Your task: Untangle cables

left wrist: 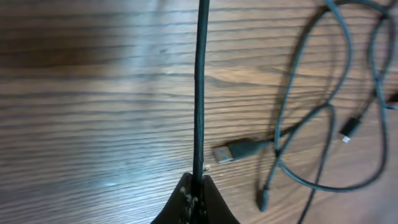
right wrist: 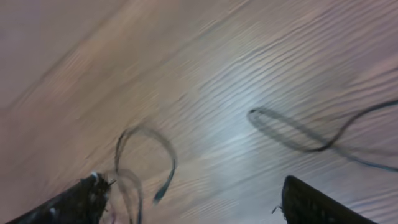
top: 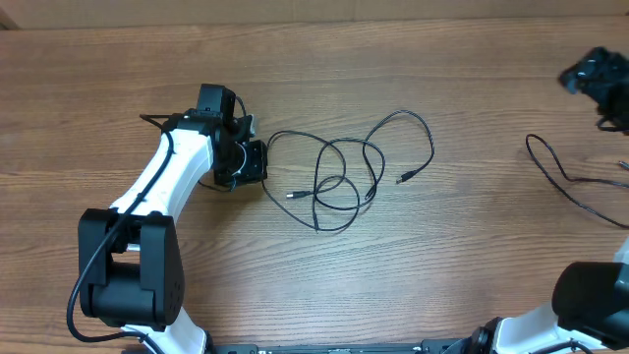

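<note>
Black cables [top: 344, 180]: loose overlapping loops on the wooden table [top: 442, 275], centre of the overhead view.
Lone cable [top: 590, 182]: well apart from the knot, at the right edge.
Left gripper [left wrist: 198, 186]: closed tight on one strand of the cables at the knot's left side.
Right gripper [right wrist: 191, 193]: jaws wide apart, holding nothing, upper right of the overhead view.
Handling: likely light, limp and slippery. Best pinched firmly near a plug end [left wrist: 233, 152], where the body is thicker.
Count: two grippers. Four plug ends show in the knot, so probably two cables there, plus the lone one.
</note>
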